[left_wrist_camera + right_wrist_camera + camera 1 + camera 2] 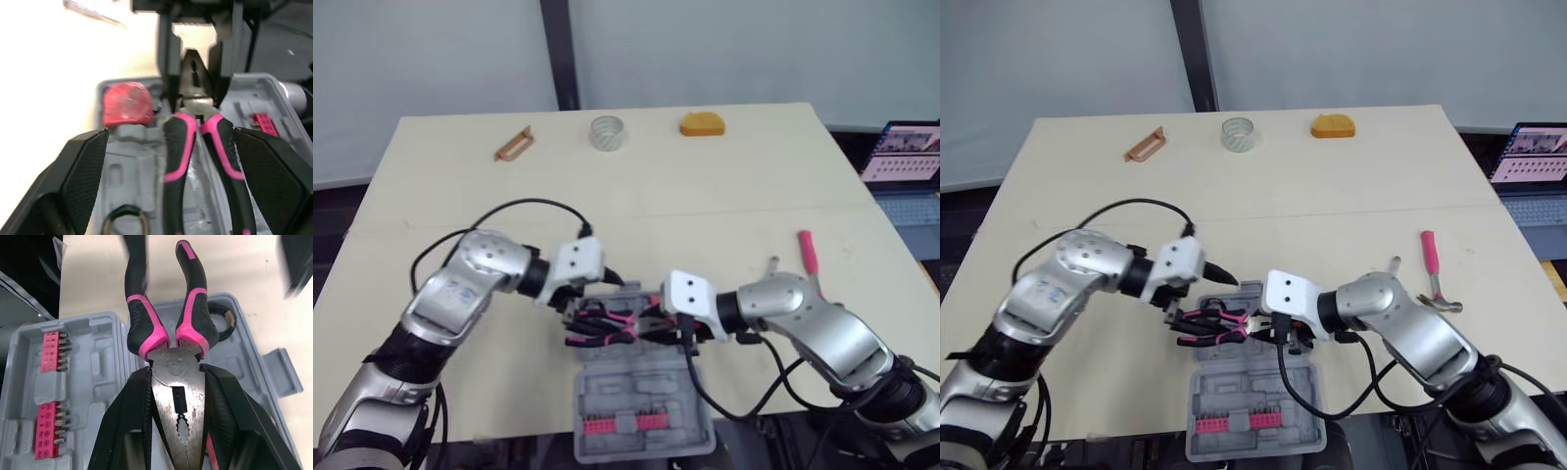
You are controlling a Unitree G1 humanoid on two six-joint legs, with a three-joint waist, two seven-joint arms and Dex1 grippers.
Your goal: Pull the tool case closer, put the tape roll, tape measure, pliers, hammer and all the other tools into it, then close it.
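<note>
- while the right claw (176, 377) is clenched on the steel head of the pink-and-black-handled pliers (193, 328), its two black fingers press the metal from either side, and the handles point away from it toward the left claw.
- the left claw (171, 132) is released: its textured black fingers (85, 176) stand spread wide on either side of the two handles, with a gap on each side.
- the pliers sit over the open grey plastic tool case (1234, 392), which lies at the middle of the worktop's near edge; whether they rest on its moulded tray i cannot tell.
- the half of the case nearest the near edge holds pink strips of screwdriver bits (49, 396); the other half holds a dark ring (222, 320) and a red rounded piece (126, 104).
- on the pale beige worktop (705, 196), a clear tape roll (606, 132) stands near the middle of the far edge, well apart from the case.
- an orange block lies beside the roll, toward the far right corner.
- a flat copper-coloured tool (514, 144) lies toward the far left corner.
- a pink-handled hammer (808, 255) lies near the right edge, metal head toward the near edge.
- an open laptop (906, 157) sits beyond the right edge.
</note>
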